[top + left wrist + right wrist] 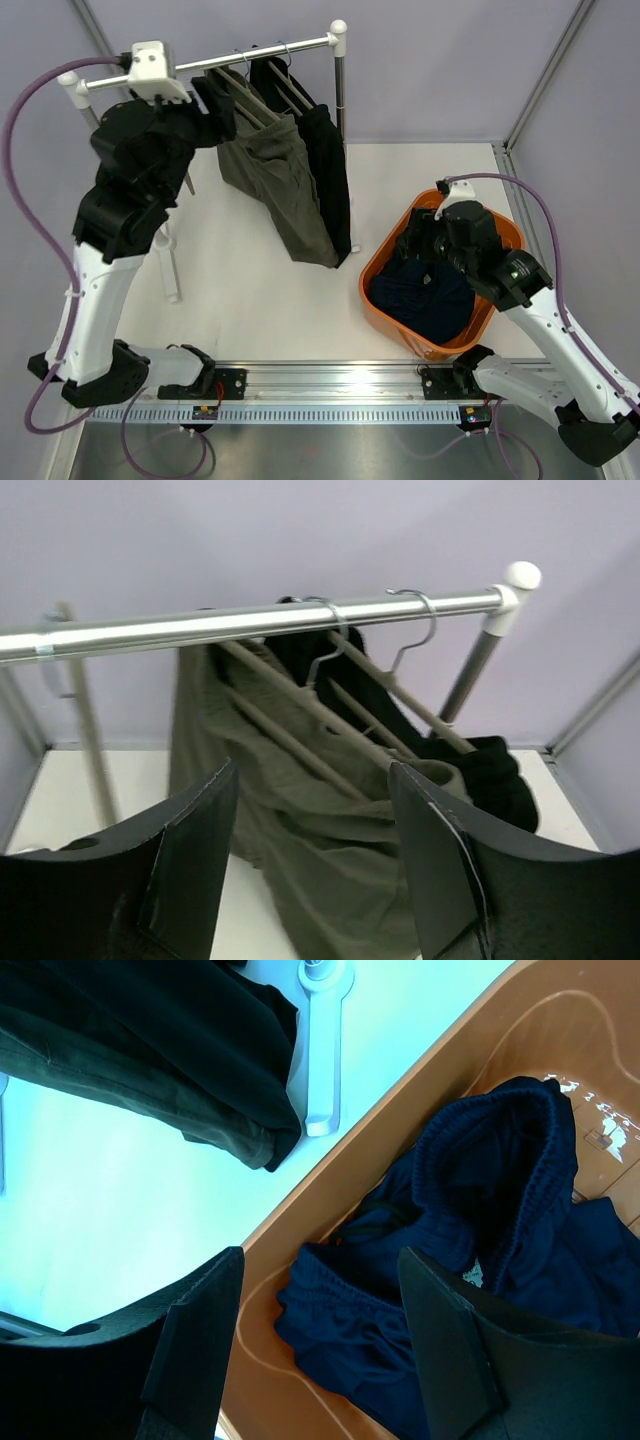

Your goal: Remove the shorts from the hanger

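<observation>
Robot lab test cell. Plain lilac walls (450, 70), aluminium frame post (543, 75) at 1 o'clock. Aluminium mounting rail (340, 378) along the white tabletop's (250, 300) 6 o'clock edge.

Left end effector (312, 780), fingers spread, faces olive-grey shorts (300, 840) and black shorts (495, 775) hung from a silver rail (200, 628)

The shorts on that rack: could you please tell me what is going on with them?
Two robot arms are taking shorts off hangers. The navy shorts already lie in the orange basket, with the right gripper open above them. The olive-grey shorts and black shorts hang on hangers from the rail. The left gripper is open, raised in front of the olive-grey pair, holding nothing.
</observation>
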`<state>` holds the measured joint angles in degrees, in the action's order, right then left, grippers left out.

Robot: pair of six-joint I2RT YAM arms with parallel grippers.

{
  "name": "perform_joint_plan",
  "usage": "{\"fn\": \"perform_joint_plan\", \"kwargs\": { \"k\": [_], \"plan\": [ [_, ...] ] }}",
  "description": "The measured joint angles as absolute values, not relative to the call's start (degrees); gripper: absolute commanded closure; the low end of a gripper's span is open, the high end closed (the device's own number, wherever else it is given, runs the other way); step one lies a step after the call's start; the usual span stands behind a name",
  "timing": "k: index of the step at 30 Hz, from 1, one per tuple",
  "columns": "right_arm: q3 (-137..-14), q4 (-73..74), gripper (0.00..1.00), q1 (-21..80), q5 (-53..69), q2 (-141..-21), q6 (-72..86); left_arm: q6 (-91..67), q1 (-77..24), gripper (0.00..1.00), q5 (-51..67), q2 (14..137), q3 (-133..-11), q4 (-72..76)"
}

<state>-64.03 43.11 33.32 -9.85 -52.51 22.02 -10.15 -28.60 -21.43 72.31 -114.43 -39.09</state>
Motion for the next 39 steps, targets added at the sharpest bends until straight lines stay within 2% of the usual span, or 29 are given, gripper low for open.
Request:
{"fn": "perform_joint_plan", "kwargs": {
  "k": [4,11,21,28,39],
  "plan": [
    [-64.03,43.38,0.29,33.32,-10.0,-51.83,22.11,-10.09,-32.93,0.32,-25.1,78.63,-114.8,-34.28],
    [-64.05,46.19,0.28,33.32,-11.09,-49.89,22.06,-11.18,-33.76,0.31,-31.73,90.74,-115.9,-30.44],
    [-64.05,49.69,0.27,33.32,-13.02,-47.86,21.21,-11.09,-33.76,0.32,-41.82,95.59,-120.66,-25.34],
    [-64.05,49.87,0.27,33.32,-12.99,-47.83,20.8,-13.96,-31.86,0.38,-41.01,102.37,-128.9,-28.82],
    [-63.99,49.89,0.27,33.32,-12.93,-47.64,20.71,-19.05,-28.45,0.43,-37.41,104.09,-130.17,-33.54]
  ]
}}
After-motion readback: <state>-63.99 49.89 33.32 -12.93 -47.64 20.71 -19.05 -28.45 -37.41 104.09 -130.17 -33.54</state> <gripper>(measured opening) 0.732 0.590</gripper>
